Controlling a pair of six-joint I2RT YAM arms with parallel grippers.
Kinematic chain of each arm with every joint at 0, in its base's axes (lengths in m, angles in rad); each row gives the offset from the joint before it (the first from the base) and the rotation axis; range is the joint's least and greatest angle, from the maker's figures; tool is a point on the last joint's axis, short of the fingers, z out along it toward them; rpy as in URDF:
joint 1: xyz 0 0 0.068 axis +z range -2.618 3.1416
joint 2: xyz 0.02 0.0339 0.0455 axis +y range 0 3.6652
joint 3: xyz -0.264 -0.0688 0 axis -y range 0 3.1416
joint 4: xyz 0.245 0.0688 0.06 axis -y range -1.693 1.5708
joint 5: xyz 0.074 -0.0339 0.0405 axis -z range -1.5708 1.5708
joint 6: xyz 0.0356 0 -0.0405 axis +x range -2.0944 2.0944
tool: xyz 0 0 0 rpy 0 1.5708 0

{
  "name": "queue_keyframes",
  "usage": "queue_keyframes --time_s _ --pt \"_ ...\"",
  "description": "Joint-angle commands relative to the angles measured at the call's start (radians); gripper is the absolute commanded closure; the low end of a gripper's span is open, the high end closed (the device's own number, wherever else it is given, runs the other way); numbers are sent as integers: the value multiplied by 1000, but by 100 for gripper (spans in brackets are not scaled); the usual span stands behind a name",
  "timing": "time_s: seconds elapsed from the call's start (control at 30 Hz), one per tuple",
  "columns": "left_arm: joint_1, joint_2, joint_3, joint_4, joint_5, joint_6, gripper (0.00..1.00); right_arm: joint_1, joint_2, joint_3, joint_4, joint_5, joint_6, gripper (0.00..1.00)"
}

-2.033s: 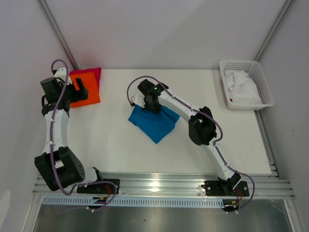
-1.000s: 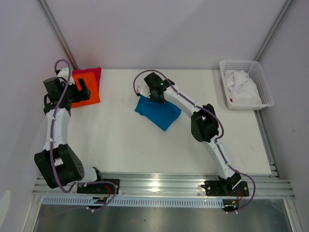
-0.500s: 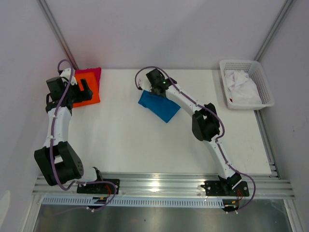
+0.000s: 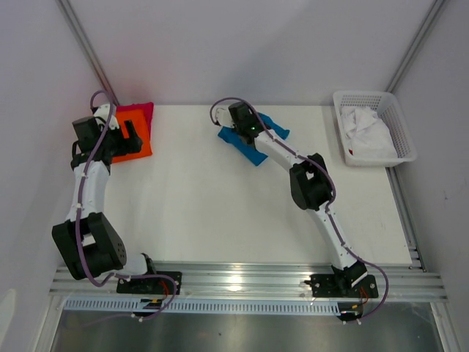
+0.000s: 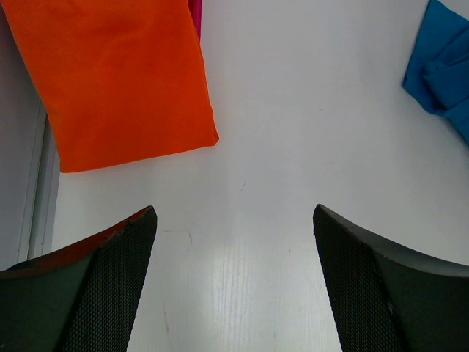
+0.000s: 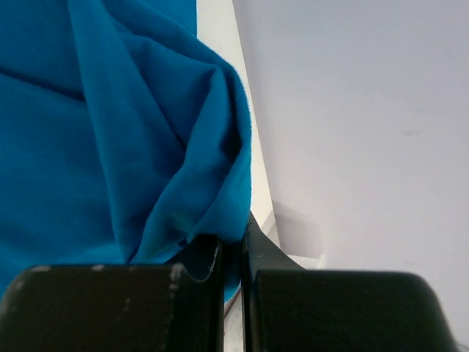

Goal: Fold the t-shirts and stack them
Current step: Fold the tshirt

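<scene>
The bright blue t-shirt [image 4: 253,152] hangs bunched at the table's far edge, under my right arm. My right gripper [image 4: 239,123] is shut on a fold of it, and the right wrist view shows that blue cloth [image 6: 110,132] pinched between the jaws of the right gripper [image 6: 233,246]. An orange t-shirt [image 4: 135,144] lies folded at the far left on top of a pinkish-red t-shirt [image 4: 141,110]. My left gripper [image 4: 129,136] hovers open over the orange one. From the left wrist, the left gripper [image 5: 234,220] is empty, with the orange t-shirt [image 5: 117,73] ahead to the left.
A white lattice basket [image 4: 366,96] stands at the far right with white cloth [image 4: 370,132] in it. The back wall rises just behind the blue t-shirt. A metal rail runs along the table's near edge.
My right gripper has carried the blue t-shirt from the table's middle toward the far edge, lifting and bunching it. The left arm has shifted only slightly.
</scene>
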State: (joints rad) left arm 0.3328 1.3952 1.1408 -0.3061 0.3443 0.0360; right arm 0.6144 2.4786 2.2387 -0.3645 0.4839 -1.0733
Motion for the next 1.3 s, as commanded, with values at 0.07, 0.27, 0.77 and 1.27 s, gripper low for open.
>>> queue_keyframes --time_s 0.07,0.27,0.77,1.27 --pt "-6 -2 23 1 10 24 11 -71 141 -27 300 114 -144 94" --pt "-6 -4 19 -7 25 24 11 -140 279 -24 602 216 -310 1" --pt "-31 -18 8 -7 21 31 11 -162 214 64 640 266 -271 1" --pt "-35 -38 8 -33 30 59 10 -51 -93 -347 -124 -280 274 1"
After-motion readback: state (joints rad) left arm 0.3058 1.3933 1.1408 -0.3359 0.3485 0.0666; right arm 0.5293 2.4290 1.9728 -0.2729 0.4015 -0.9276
